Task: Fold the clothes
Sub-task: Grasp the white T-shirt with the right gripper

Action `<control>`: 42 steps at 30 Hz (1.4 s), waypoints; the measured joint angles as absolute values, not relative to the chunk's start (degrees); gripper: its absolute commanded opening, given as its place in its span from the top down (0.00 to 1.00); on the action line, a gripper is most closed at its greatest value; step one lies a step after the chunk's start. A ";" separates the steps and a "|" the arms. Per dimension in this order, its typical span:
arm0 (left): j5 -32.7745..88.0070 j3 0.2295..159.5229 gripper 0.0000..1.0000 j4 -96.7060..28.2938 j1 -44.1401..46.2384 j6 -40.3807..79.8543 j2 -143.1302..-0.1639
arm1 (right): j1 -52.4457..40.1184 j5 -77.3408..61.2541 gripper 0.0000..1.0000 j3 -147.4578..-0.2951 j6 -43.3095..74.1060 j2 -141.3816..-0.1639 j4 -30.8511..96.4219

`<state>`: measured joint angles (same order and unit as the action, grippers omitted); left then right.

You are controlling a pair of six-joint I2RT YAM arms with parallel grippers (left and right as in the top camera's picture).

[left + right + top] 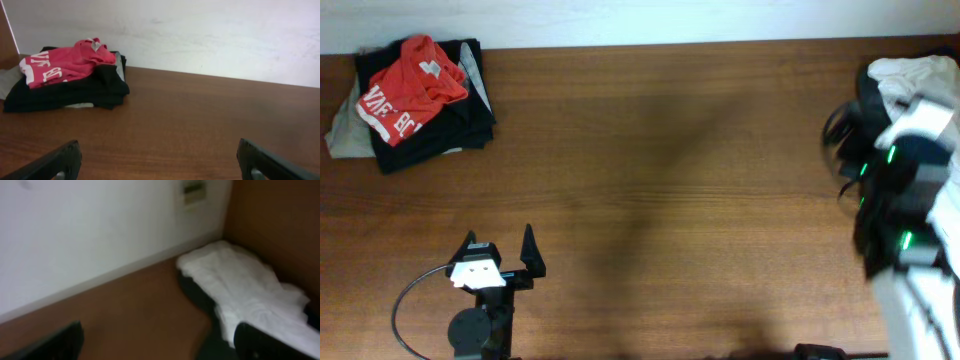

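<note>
Left pincer [500, 252] rests released short of the clothes pile [415, 95], while right pincer [160, 347], also released, hangs far from that pile over the white shirt [240, 280], presumably to grab it.

Robot lab: wooden table [670, 150], white wall [200, 35] (with a switch or socket plate).

Just a brown wooden table [670, 150], white wall [200, 35] behind it, maybe a switch plate [194, 191] up above it.

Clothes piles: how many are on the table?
2. One stacked pile, red garment on top, sits at the far left corner. One white heap lies at the far right edge, partly under the right arm; more cloth may be hidden there.
</note>
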<state>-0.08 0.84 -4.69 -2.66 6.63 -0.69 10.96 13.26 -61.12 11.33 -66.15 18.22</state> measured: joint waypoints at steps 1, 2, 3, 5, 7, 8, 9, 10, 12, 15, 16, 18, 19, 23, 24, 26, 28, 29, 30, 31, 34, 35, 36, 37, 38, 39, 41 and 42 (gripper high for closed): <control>-0.10 0.84 0.01 -4.71 -2.68 6.63 -0.62 | 13.41 13.52 0.01 -66.41 11.27 -71.92 21.39; -0.08 0.84 0.01 -4.58 -2.66 6.63 -0.64 | 15.38 13.80 0.01 -70.17 11.11 -76.07 24.91; -0.08 0.84 0.01 -4.69 -2.68 6.61 -0.64 | 17.63 14.26 0.01 -73.67 11.09 -80.79 27.40; -0.08 0.84 0.01 -4.69 -2.68 6.61 -0.64 | 20.75 14.57 0.01 -76.71 11.00 -86.43 28.18; -0.08 0.84 0.01 -4.71 -2.66 6.61 -0.64 | 23.77 14.59 0.01 -77.56 10.28 -91.05 26.33; -0.08 0.84 0.01 -4.69 -2.68 6.63 -0.64 | 24.82 14.37 0.01 -77.58 9.61 -92.51 25.71; -0.10 0.84 0.01 -4.71 -2.68 6.63 -0.62 | 26.11 13.26 0.01 -77.73 8.01 -94.63 24.08; -0.08 0.84 0.01 -4.71 -2.66 6.63 -0.64 | 27.62 11.94 0.01 -78.13 6.31 -97.76 22.57; -0.08 0.84 0.01 -4.71 -2.66 6.63 -0.64 | 29.95 10.59 0.00 -78.17 4.60 -103.44 21.63; -0.08 0.84 0.01 -4.71 -2.68 6.61 -0.62 | 32.62 9.04 0.08 -78.17 3.36 -109.73 21.17; -0.08 0.84 0.01 -4.71 -2.66 6.63 -0.62 | 33.10 8.67 0.10 -78.17 3.22 -110.50 21.10; -0.08 0.84 0.01 -4.71 -2.68 6.63 -0.62 | 34.79 6.92 0.14 -78.17 2.92 -111.83 20.95; -0.08 0.84 0.01 -4.71 -2.68 6.63 -0.62 | 35.46 5.23 0.16 -78.17 2.96 -112.12 20.95; -0.08 0.84 0.01 -4.71 -2.68 6.63 -0.62 | 38.09 -1.61 0.19 -78.17 2.79 -113.99 20.95; -0.08 0.84 0.01 -4.69 -2.66 6.63 -0.62 | 38.33 -2.79 0.20 -78.17 2.81 -115.00 20.88; -0.08 0.84 0.01 -4.71 -2.68 6.63 -0.62 | 38.33 -4.23 0.26 -78.17 2.76 -116.62 20.49; -0.08 0.84 0.01 -4.71 -2.68 6.63 -0.62 | 38.33 -4.99 0.37 -78.17 2.81 -117.51 20.29; -0.08 0.84 0.01 -4.71 -2.68 6.61 -0.62 | 38.33 -5.23 0.38 -78.17 2.94 -117.62 20.25; -0.08 0.84 0.01 -4.71 -2.68 6.63 -0.62 | 38.33 -5.48 0.38 -78.17 2.98 -117.62 19.99; -0.08 0.84 0.01 -4.71 -2.68 6.63 -0.62 | 38.33 -5.54 0.38 -78.17 2.81 -117.62 19.42; -0.08 0.84 0.01 -4.71 -2.68 6.63 -0.62 | 38.33 -5.54 0.37 -78.17 2.83 -117.62 19.20; -0.08 0.84 0.01 -4.71 -2.68 6.63 -0.62 | 38.33 -5.54 0.37 -78.17 2.81 -117.62 19.22; -0.08 0.84 0.01 -4.69 -2.68 6.63 -0.62 | 38.33 -5.54 0.37 -78.17 2.81 -117.64 19.22; -0.08 0.84 0.01 -4.71 -2.68 6.63 -0.62 | 38.33 -5.54 0.37 -78.17 2.79 -117.64 19.22; -0.08 0.84 0.01 -4.71 -2.66 6.63 -0.62 | 38.33 -5.54 0.37 -78.17 2.81 -117.67 19.22; -0.08 0.84 0.01 -4.71 -2.66 6.61 -0.62 | 38.33 -5.54 0.37 -78.17 2.83 -117.71 19.20; -0.08 0.84 0.01 -4.71 -2.68 6.61 -0.62 | 38.33 -5.54 0.37 -78.17 2.81 -118.21 18.94; -0.08 0.84 0.01 -4.71 -2.68 6.61 -0.62 | 38.33 -5.54 0.37 -78.17 2.79 -118.63 18.81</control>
<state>-0.08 0.84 -4.71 -2.68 6.61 -0.62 38.33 -5.54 -78.17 2.79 -118.63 18.81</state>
